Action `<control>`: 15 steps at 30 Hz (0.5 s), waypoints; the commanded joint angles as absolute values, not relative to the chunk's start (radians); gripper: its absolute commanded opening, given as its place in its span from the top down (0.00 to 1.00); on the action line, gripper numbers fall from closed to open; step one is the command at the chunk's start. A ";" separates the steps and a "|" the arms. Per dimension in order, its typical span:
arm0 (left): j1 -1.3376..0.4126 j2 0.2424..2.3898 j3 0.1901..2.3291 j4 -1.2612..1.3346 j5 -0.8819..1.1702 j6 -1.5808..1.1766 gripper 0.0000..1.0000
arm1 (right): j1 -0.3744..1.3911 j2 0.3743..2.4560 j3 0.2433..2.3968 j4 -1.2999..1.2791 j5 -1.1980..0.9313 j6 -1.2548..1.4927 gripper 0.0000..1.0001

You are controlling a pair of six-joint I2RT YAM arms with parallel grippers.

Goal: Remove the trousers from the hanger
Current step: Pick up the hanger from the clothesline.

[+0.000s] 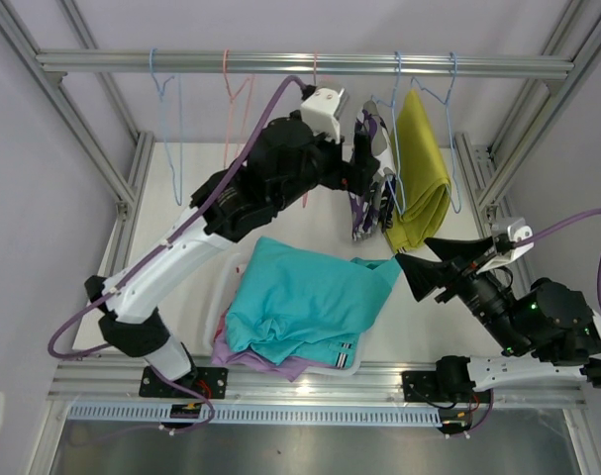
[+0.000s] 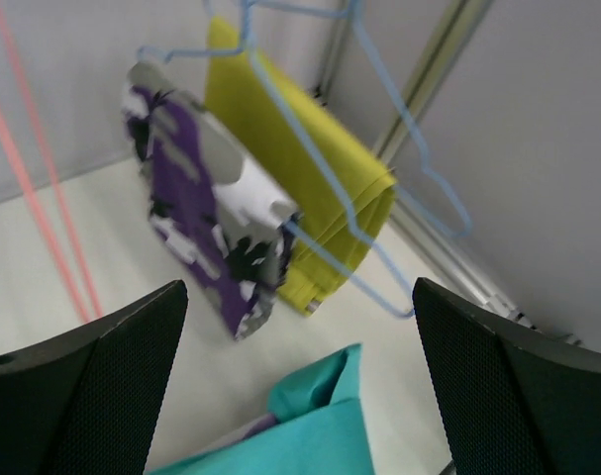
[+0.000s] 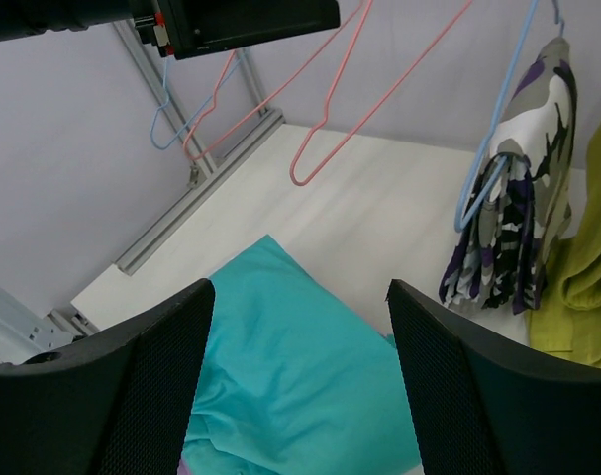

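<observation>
Camouflage trousers (image 1: 371, 203) (image 2: 196, 208) (image 3: 518, 228) hang folded over a blue hanger (image 2: 325, 213). Beside them, mustard trousers (image 1: 422, 168) (image 2: 310, 168) (image 3: 592, 267) hang on another blue hanger (image 1: 450, 129). Teal trousers (image 1: 305, 302) (image 3: 300, 386) lie on top of a pile, with lilac cloth (image 1: 243, 358) under them. My left gripper (image 1: 372, 173) (image 2: 295, 297) is open just in front of the camouflage pair, with nothing between its fingers. My right gripper (image 1: 411, 249) (image 3: 300, 287) is open above the teal pair's right edge, holding nothing.
Bare hangers, one blue (image 1: 168, 109) and two pink ones (image 1: 237, 109) (image 3: 330, 129), dangle from the top rail (image 1: 280, 63). The pile lies in a white tray (image 1: 221, 297). Aluminium frame posts (image 1: 498, 168) line both sides.
</observation>
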State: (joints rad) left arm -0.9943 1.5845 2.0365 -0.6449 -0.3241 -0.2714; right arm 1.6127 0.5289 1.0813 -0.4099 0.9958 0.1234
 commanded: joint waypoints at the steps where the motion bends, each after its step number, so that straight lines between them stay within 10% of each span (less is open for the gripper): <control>1: -1.003 1.690 2.163 -0.612 -0.178 -0.227 0.01 | 1.611 0.519 1.144 -0.446 1.038 0.083 0.24; 15: -0.974 1.874 2.266 -0.450 -0.023 -0.247 0.01 | 1.603 0.445 1.190 -0.512 1.081 0.081 0.25</control>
State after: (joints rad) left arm -0.9863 1.8622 2.2097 -0.5205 -0.0650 -0.2562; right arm 1.6066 0.4603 1.1687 -0.4808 1.0584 0.0895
